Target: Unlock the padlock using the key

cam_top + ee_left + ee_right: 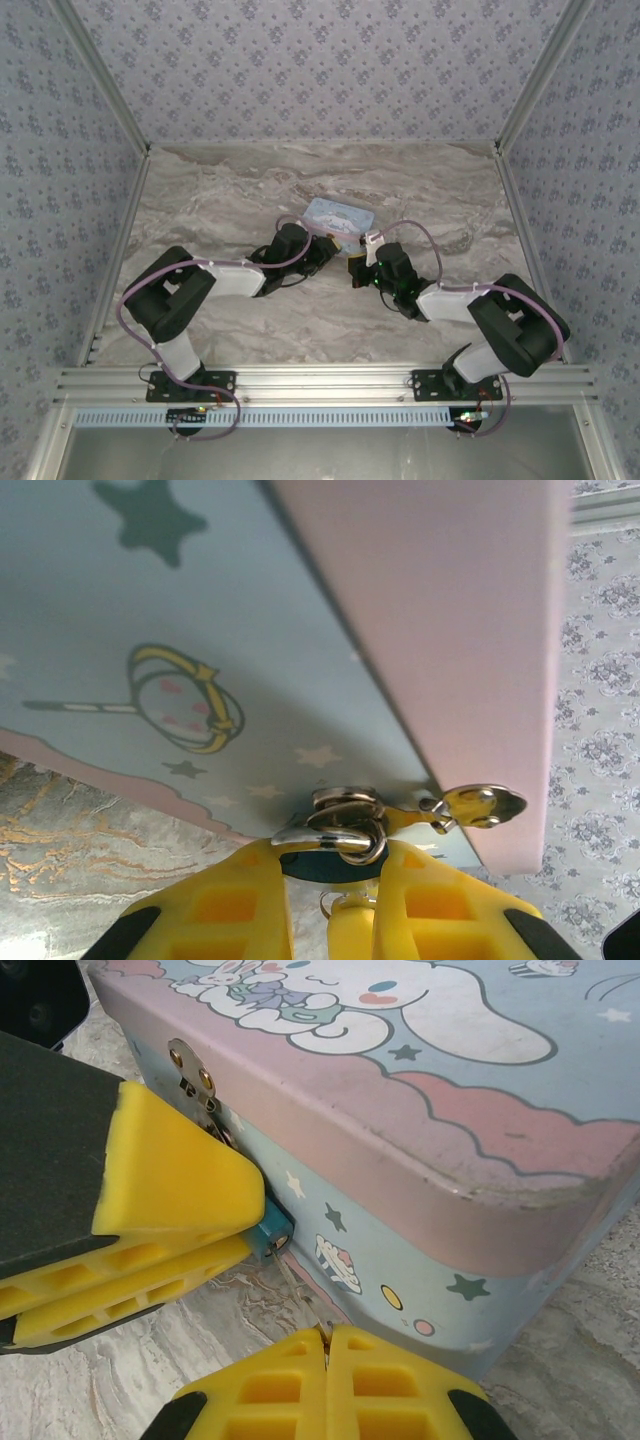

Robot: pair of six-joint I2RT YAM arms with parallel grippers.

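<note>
Your left gripper [330,862] is clamped on the padlock [322,868]. The dark teal body is pinched between the yellow fingers [245,900], and the silvery shackle [340,828] loops just past the fingertips. There it meets the metal clasp [480,805] on the front wall of the pale blue cartoon tin [200,610]. From that gripper, the tin rises directly ahead and above, with its pink lid edge running off to the right.

Your right gripper [326,1355] is squeezed fully closed, fingertips pressed together. A thin silvery sliver, the key [303,1298], comes out of the seam between them. It slants up and to the left toward the padlock, which sits just ahead of this gripper and a little to its left, tucked under the left arm's yellow finger. The key's far end reaches the padlock's lower face, but it is too thin and blurred for you to tell whether it is seated in the keyhole.

The tin's corner lies ahead and to the right of your right gripper, and the marbled table [110,1380] is beneath it. From above, both grippers meet at the near side of the tin, almost touching each other.
</note>
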